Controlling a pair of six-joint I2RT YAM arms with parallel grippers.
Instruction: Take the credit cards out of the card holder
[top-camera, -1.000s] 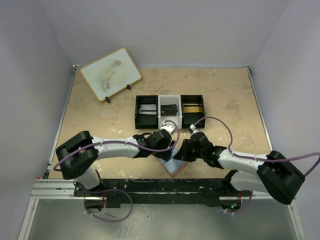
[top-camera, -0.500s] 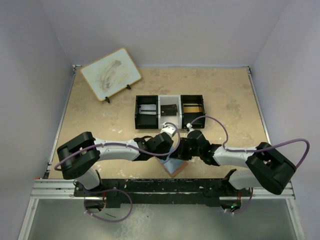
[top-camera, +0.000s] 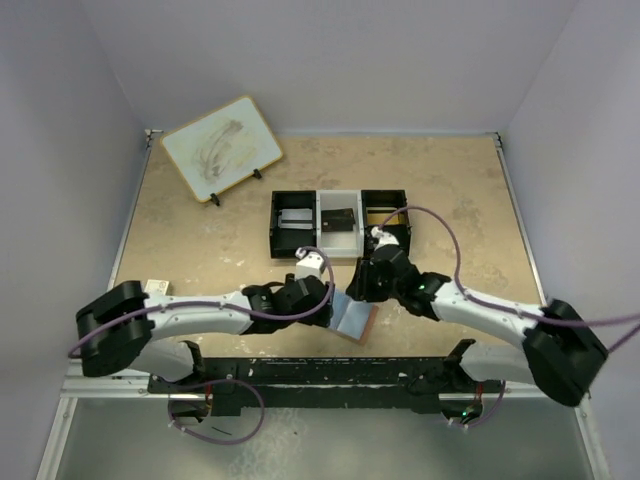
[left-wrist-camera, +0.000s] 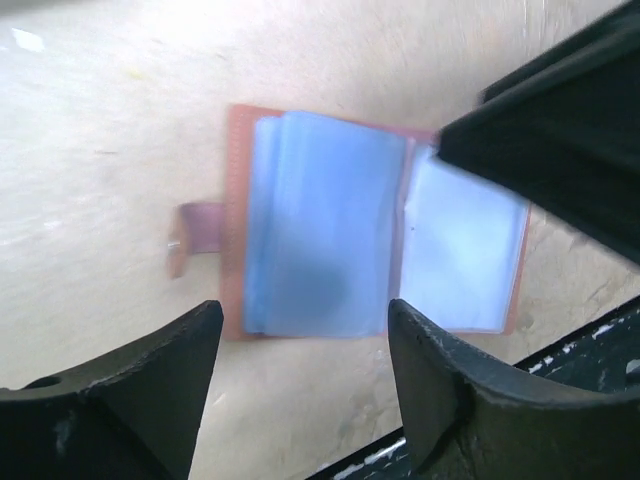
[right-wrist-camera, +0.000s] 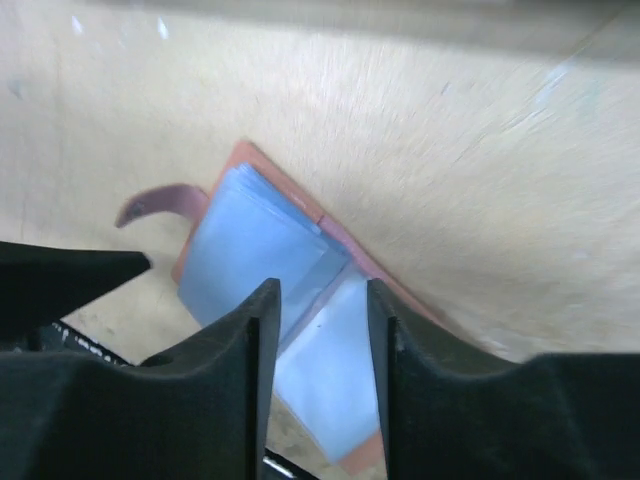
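Note:
The card holder (top-camera: 353, 319) lies open on the table near the front edge, brown rim outward and pale blue pockets up. It also shows in the left wrist view (left-wrist-camera: 330, 240) and the right wrist view (right-wrist-camera: 262, 250), its strap (right-wrist-camera: 158, 204) out to the side. I cannot tell the credit cards apart from the blue pockets; what looks like a black card lies outside the holder, in the tray behind. My left gripper (top-camera: 322, 297) is open and empty just left of the holder, fingers apart (left-wrist-camera: 305, 345). My right gripper (top-camera: 362, 281) hovers open and empty above the holder's fold (right-wrist-camera: 322, 300).
A black-white-black tray (top-camera: 340, 236) stands behind the grippers. A white board with a wooden rim (top-camera: 220, 147) leans at the back left. A small pale item (top-camera: 155, 287) lies by the left arm. The black front rail (top-camera: 330, 368) is close below the holder.
Both grippers have pulled off the holder: the left arm swung left, the right gripper rose toward the tray. The holder now lies uncovered and spread open.

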